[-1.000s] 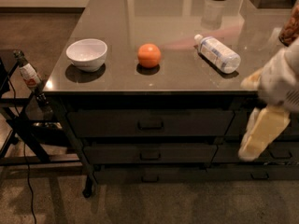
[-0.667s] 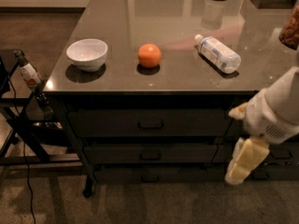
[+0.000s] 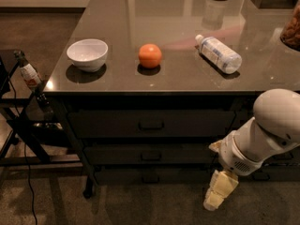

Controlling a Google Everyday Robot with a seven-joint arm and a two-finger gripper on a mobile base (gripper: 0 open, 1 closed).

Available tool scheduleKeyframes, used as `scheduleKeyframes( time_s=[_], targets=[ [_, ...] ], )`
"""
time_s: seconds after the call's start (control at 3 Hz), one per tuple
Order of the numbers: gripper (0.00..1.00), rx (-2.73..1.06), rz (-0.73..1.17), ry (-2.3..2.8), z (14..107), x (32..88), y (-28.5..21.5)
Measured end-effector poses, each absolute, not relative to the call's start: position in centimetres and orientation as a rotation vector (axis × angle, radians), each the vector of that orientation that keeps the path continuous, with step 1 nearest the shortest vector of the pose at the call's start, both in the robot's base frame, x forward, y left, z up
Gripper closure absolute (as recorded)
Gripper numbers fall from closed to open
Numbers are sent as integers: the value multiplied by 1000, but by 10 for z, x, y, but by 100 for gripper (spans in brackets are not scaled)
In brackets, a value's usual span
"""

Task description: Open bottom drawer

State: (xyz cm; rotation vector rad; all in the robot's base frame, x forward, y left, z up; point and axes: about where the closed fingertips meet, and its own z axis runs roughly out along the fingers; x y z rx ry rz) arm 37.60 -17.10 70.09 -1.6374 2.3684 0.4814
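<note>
Approach step. Gripper [image 3: 219,193] low at 5 o'clock, aperture cannot tell, nothing visibly held. Bottom drawer [image 3: 119,176] shut at 6 o'clock. Next: reach pull [image 3: 150,178], gripper's 9 o'clock.

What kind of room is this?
Probably a kitchen or break room: a counter with drawers beneath holds a bowl, an orange and a bottle. The gripper hangs low near the bottom drawer.

Your arm [image 3: 262,135] enters from the right edge, its rounded white joint uppermost, and slopes down and leftward to the wrist [image 3: 236,158]; your gripper [image 3: 218,193] hangs beneath it, pale, pointing downward, low in the view
</note>
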Motion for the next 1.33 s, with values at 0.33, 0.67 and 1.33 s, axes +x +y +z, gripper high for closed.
scheduleKeyframes(
  time_s=[0.33,0.67,1.33],
  targets=[
    [0,-1638,483,2368,700,376,-171],
    [0,-1717,615,2336,650,365,-146],
    [0,-1840,851,2229,548,364,-81]
  ],
)
